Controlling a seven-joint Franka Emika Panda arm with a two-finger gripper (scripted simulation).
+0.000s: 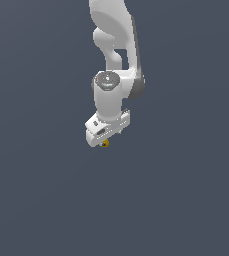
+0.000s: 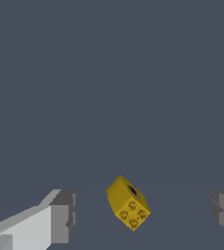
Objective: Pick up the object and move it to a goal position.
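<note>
The object point(image 2: 127, 203) is a tiny yellow-orange studded block with a dark spot, lying tilted on the grey floor. In the wrist view it sits between my two grey fingertips point(image 2: 64, 215), apart from both, with a wide gap on each side. My gripper point(image 2: 145, 215) is open and holds nothing. In the exterior view the white arm's hand point(image 1: 105, 128) hangs over the block, and only a small yellow bit of the object point(image 1: 105, 144) shows just under the hand's lower edge. The fingers are hidden there by the hand.
A plain dark grey floor point(image 1: 186, 200) fills both views. No other objects, containers or edges show. No goal marker is visible.
</note>
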